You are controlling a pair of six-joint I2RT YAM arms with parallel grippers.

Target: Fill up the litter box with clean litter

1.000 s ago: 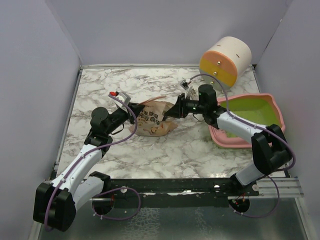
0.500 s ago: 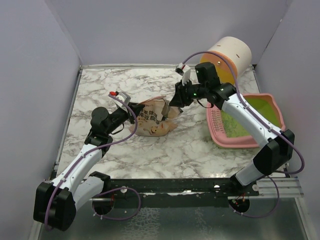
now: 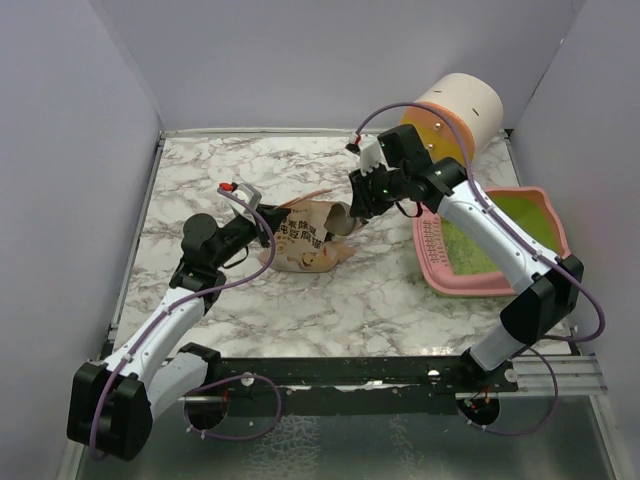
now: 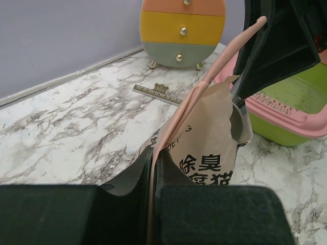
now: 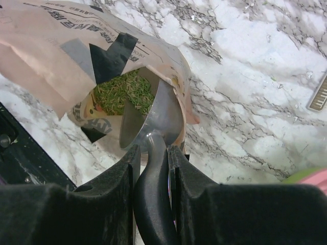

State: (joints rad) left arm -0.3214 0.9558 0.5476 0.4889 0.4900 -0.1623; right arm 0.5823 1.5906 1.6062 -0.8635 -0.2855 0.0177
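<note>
Top external view, paper bag (image 3: 305, 242) centre, drum (image 3: 452, 118) upper right, left gripper (image 4: 153, 159) pinching paper bag edge, right gripper (image 5: 153, 151) clamping scoop (image 5: 154, 118) at bag mouth, litter box (image 3: 492, 288) at frame right, apart.

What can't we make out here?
Litter left in the bag: right wrist view shows only the mouth; paper hides the rest.
Litter depth in the litter box: top view, too small, right arm crosses it.
Bag print: left wrist view, lower lines behind left gripper.

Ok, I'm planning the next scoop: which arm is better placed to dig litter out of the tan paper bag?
Right. The right fingers hold the silver metal scoop, bowl at the tan paper bag mouth near greenish granules; the left fingers pinch its edge.
</note>
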